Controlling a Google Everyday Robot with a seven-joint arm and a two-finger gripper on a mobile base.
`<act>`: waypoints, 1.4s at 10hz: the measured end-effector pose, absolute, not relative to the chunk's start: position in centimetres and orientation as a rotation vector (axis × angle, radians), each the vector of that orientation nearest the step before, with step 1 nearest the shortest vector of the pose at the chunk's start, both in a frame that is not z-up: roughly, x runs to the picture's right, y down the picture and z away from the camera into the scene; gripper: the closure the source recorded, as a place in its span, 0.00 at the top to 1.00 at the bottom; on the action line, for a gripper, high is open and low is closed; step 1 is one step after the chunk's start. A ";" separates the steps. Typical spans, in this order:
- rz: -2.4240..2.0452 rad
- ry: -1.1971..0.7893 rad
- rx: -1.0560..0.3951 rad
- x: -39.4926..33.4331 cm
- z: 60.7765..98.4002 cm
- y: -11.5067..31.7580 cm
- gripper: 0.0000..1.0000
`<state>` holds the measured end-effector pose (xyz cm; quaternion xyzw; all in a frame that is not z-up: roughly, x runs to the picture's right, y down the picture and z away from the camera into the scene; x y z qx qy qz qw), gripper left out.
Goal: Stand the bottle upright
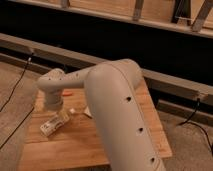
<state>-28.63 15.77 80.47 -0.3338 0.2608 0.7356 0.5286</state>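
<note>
table [75, 146]: wooden planks, light brown; stood on grey floor in front of a dark rail.
bottle [53, 124]: lay on its side on the table's left half, near the left edge; clear body, pale label; ran slantwise, one end toward the table's front left corner, the other toward its middle; not upright.
gripper [56, 111]: hung low over the table's left half, over the spot where the bottle's upper end lay; largely hidden under the wrist.
gripper state: stood open wide; clamped nothing; contact with the bottle could not be told.
arm [115, 110]: thick and white; came in over the table's front right corner, crossed above its middle, bent down over its left half; hid much of the tabletop.
block [88, 111]: pale, flat; lay near the table's middle, mostly hidden behind the arm.
white scrap [73, 110]: small; lay on the table just left of its middle.
orange thing [67, 93]: small; lay near the table's back edge, on the left; kind could not be told.
cable [15, 92]: dark; trailed over the floor left of the table.
second cable [195, 119]: dark; lay on the floor right of the table.
</note>
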 end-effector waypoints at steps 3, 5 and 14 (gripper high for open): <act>1.772 0.630 -0.890 -29.9 81.8 17.6 0.78; 1.743 0.592 -0.945 -29.6 83.2 18.5 0.78; 1.661 0.506 -0.843 -27.6 82.8 16.9 0.78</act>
